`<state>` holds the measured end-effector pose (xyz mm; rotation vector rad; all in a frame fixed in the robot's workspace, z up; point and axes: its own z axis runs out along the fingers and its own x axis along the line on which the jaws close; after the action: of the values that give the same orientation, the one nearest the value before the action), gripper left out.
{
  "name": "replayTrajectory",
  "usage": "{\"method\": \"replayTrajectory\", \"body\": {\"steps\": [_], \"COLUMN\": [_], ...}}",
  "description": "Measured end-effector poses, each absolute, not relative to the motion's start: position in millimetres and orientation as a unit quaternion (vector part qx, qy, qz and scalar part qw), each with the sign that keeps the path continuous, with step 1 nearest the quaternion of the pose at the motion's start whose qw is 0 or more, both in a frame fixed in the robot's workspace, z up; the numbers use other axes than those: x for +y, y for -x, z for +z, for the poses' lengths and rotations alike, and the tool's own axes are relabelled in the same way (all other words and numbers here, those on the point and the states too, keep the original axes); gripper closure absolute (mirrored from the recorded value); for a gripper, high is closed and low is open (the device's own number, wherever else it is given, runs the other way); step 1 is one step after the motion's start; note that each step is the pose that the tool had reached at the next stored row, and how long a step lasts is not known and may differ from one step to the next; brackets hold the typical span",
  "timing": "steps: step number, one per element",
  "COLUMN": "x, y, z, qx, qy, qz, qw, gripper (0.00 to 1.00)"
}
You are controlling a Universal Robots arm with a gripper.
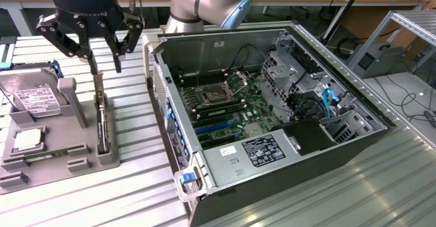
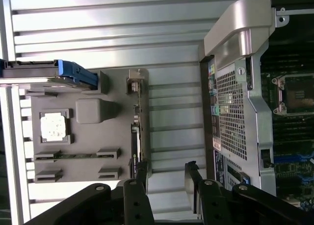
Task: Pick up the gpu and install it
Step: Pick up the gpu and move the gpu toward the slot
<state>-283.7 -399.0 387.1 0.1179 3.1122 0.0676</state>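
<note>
**Status:** pick-up not yet made. The black, multi-link end effector (image 1: pixel 105 70) has its fingers part open and carries nothing. It hangs above the grey moulded parts holder (image 1: pixel 81 158) on the ribbed metal counter (image 1: pixel 136 196). The gpu (image 1: pixel 101 120), a long, thin, dark expansion card, sits below the end effector in the holder's slot, on the side toward the open black-and-silver computer case (image 1: pixel 272 115). The fingers appear clear of the card. Grasping, lifting, transfer and seating in the case all remain.

**Orientation:** the gpu stands on its long edge, faces vertical. Its long axis runs level along the holder's edge, roughly parallel to the case wall beside the end effector. Its lighter metal end appears to lie toward the silver hard drive (image 1: pixel 30 92)
</note>
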Motion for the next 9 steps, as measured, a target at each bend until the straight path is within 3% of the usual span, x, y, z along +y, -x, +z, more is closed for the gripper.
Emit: {"method": "replayTrajectory", "body": {"steps": [9], "x": [-398.9], "y": [283.8], "z": [384.7], "qx": [0.999], "qy": [-0.038], "qz": [0.022], "qw": [0.013], "gripper": [0.56]}}
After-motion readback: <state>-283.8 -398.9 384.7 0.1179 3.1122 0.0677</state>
